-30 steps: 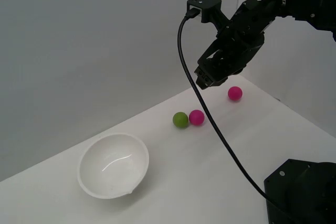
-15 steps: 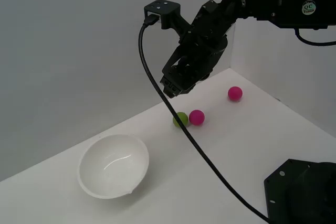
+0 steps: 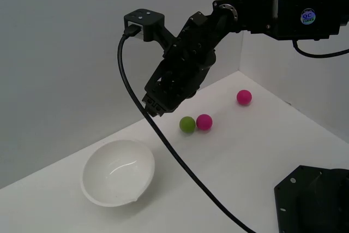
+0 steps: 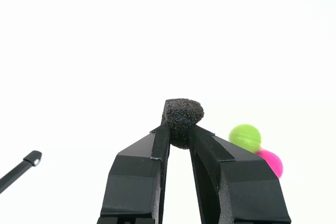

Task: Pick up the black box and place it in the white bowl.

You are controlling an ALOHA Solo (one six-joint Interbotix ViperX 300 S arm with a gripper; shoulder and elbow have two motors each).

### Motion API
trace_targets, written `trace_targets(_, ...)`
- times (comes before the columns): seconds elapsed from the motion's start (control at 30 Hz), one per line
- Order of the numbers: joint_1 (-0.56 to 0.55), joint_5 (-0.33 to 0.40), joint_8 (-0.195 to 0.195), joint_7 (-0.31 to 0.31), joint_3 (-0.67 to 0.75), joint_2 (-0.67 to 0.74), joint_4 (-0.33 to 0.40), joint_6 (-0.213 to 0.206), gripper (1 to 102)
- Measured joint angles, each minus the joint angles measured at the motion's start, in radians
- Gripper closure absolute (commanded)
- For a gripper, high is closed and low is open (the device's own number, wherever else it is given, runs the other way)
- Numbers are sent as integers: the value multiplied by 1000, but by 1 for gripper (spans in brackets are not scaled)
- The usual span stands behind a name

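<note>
The gripper (image 4: 179,135) pinches one black box (image 4: 181,119) in the air. On the table (image 3: 229,162) are one white bowl (image 3: 118,172), one green ball (image 3: 187,124) and two pink balls (image 3: 204,121).

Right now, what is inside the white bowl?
The visible inside of the white bowl is bare, glossy white. Its near wall hides part of the interior. The black box is pinched in the end effector, held above the table.
</note>
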Motion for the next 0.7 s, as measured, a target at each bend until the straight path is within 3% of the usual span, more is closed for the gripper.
trace_targets(0.57, -110, -57, 0, -21, -80, -80, -54, -2, 100)
trace_targets(0.7, -126, -57, 0, -37, -80, -81, -55, -25, 100)
